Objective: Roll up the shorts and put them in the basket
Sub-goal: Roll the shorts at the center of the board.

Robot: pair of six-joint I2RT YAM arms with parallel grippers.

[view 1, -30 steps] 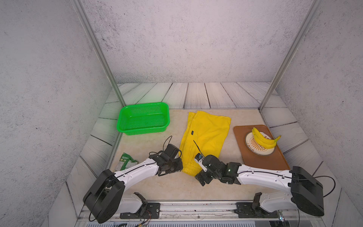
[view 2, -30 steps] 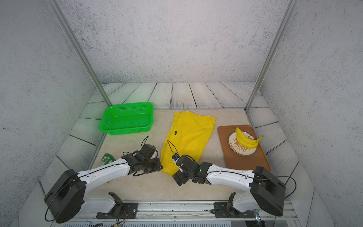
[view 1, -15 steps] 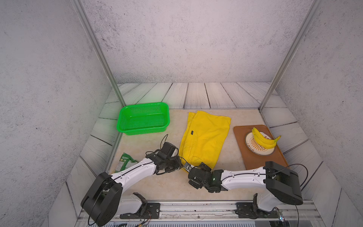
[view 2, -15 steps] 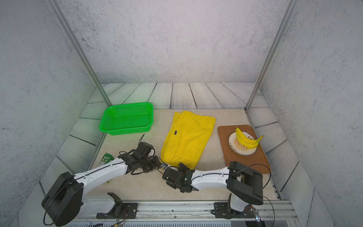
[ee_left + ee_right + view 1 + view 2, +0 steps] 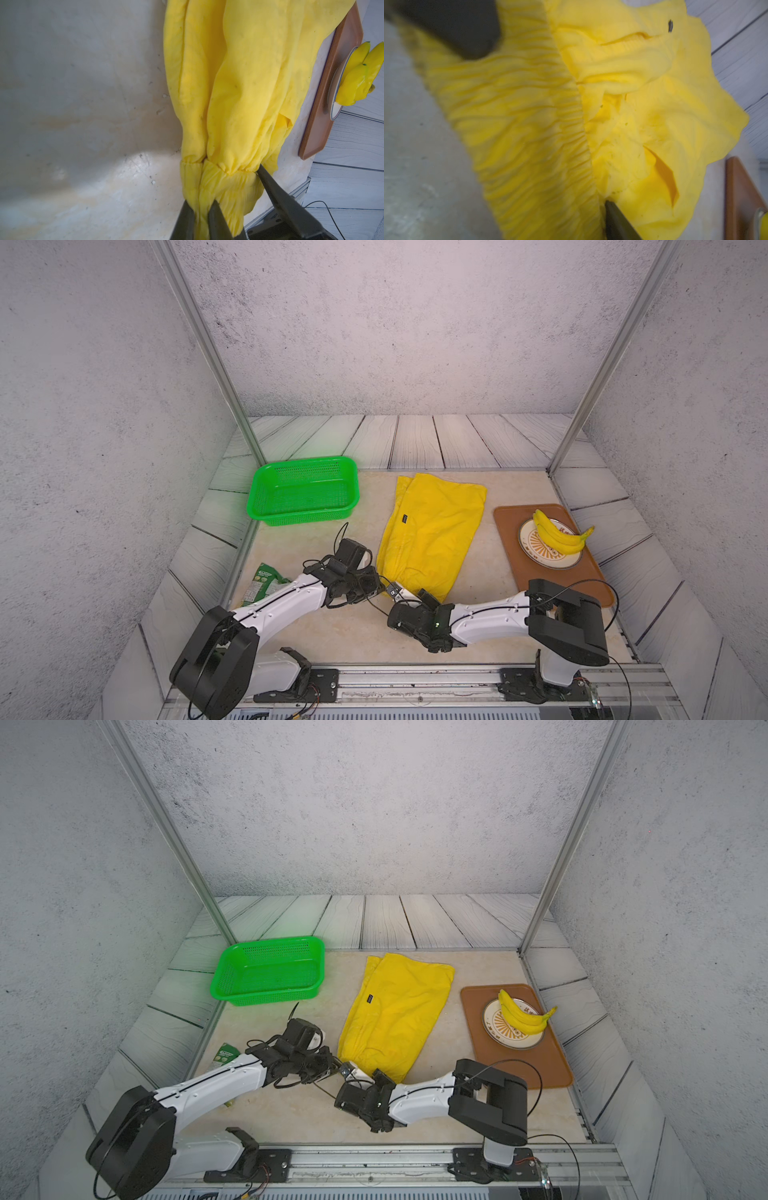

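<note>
I see the shorts (image 5: 432, 531) on the table (image 5: 357, 630) between basket (image 5: 301, 517) and tray (image 5: 508, 531), waistband (image 5: 218, 180) nearest the arms. My left gripper (image 5: 199, 207) pinches one waistband end; right gripper (image 5: 546, 124) straddles the other, whether it bites I can't make out. Both ends need taking, I judge, so the roll starts even

Overhead pair; wrist close-ups on shorts (image 5: 239, 83)

Bright yellow shorts (image 5: 436, 531), green mesh basket (image 5: 303, 516), brown tray (image 5: 552, 585), yellow bananas (image 5: 557, 537), white plate (image 5: 540, 556) with orange sunburst
</note>
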